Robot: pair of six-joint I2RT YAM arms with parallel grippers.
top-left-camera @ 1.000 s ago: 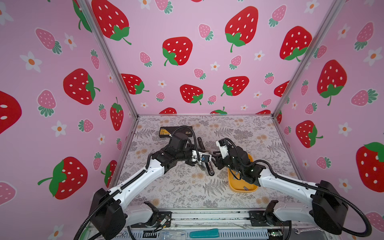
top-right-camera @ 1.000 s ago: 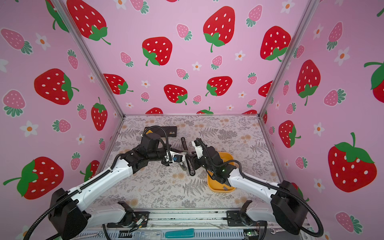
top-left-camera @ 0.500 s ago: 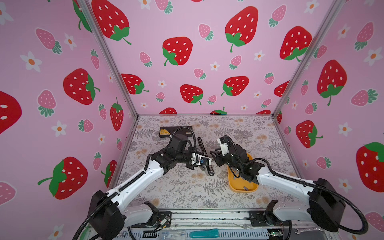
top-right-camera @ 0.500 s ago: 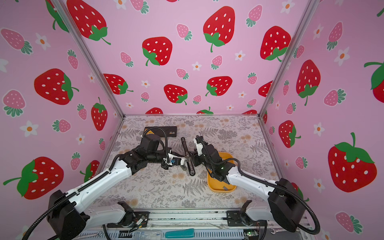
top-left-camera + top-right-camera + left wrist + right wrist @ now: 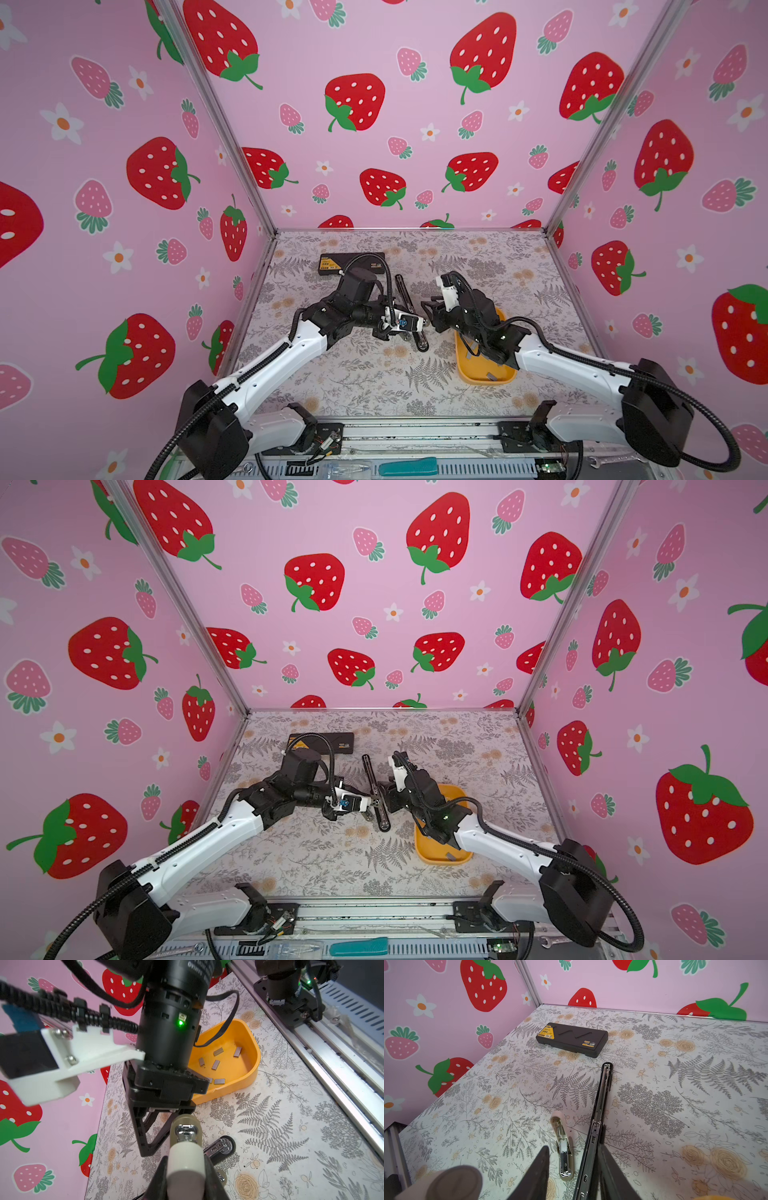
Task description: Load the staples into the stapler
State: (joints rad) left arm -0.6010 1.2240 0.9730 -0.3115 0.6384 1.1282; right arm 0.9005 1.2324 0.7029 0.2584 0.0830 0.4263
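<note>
Left fingers (image 5: 158, 1180) pinched shut on the small white stapler (image 5: 185, 1167), probably steadying it for loading; right fingers (image 5: 537, 1172) half-open, empty, just right of it. Staples (image 5: 216, 1064) wait in the yellow tray (image 5: 253, 1068), near right.

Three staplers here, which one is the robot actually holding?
The small white stapler in the jaws of the left gripper; the other small stapler and the long black stapler lie on the table.

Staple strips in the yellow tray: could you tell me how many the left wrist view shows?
6 staple strips: four scattered on the tray floor, two beside its wall, one half behind the right arm. More may be hidden.
</note>
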